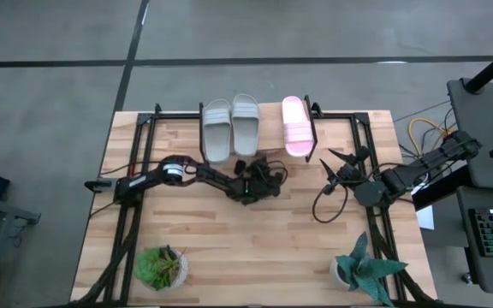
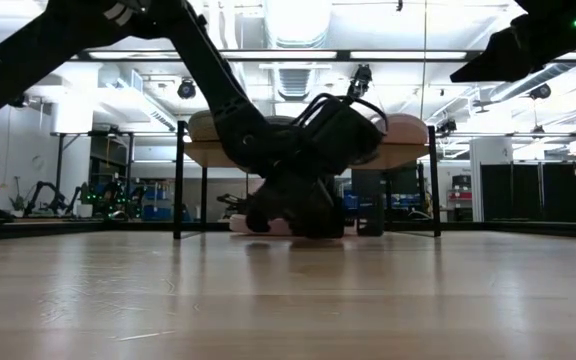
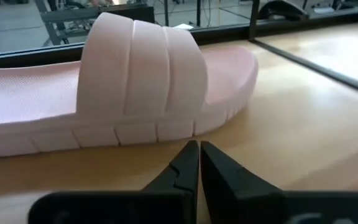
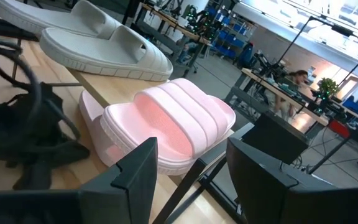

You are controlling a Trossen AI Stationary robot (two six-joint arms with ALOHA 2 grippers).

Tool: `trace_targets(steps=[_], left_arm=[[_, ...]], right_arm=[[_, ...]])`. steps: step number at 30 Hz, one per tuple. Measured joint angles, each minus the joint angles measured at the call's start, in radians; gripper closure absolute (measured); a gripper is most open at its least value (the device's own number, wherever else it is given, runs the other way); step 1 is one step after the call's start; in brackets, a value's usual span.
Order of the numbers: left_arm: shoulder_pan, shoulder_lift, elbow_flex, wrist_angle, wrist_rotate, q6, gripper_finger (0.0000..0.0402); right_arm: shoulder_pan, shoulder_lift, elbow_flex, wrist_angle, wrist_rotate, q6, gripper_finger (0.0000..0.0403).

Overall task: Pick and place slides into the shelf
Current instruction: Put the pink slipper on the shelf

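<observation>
3 slides on shelf (image 1: 349,120) | last pink slide (image 3: 123,99) on desk, just ahead of left gripper (image 3: 197,163) fingers, closed, empty | right gripper (image 4: 188,168) fingers open, idle

On the low wooden-topped shelf (image 1: 264,109) at the desk's (image 1: 229,257) rear, two pale grey foam slides (image 1: 231,126) lie side by side, left of one light pink foam slide (image 1: 296,127). A second pink slide (image 3: 117,93) lies on the desk under the shelf. The left hand (image 1: 251,184) sits before the shelf, the right hand (image 1: 336,167) to its right.

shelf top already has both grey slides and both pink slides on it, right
Not quite. In the high view the shelf top holds both grey slides but only one pink slide. The second pink slide still lies on the table, right in front of the left claw, as the left wrist view shows.
</observation>
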Motion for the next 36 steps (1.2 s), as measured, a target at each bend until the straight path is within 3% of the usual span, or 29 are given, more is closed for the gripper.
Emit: trace_targets(steps=[15,19,26,31,34,36], left_arm=[[-0.059,-0.009,-0.007,-0.019,-0.074,0.168,0.0393],[-0.067,-0.038,-0.052,-0.02,-0.06,0.162,0.0355],[-0.084,-0.157,-0.24,-0.019,-0.049,0.1,0.0253],[-0.092,-0.231,-0.379,0.152,-0.018,0.166,0.0211],[-0.089,-0.241,-0.468,0.361,0.062,0.302,0.0206],[-0.08,-0.241,-0.517,0.525,0.17,0.392,0.0206]], right_arm=[[0.0,0.0,-0.008,-0.001,0.0,-0.003,0.022],[0.0,0.0,-0.011,0.0,0.0,-0.008,0.022],[0.0,0.0,-0.015,0.0,0.0,-0.019,0.022],[0.0,-0.002,-0.015,0.001,0.001,-0.026,0.022],[0.0,-0.002,-0.015,0.001,0.001,-0.025,0.022],[0.0,-0.001,-0.015,0.0,0.001,-0.026,0.022]])
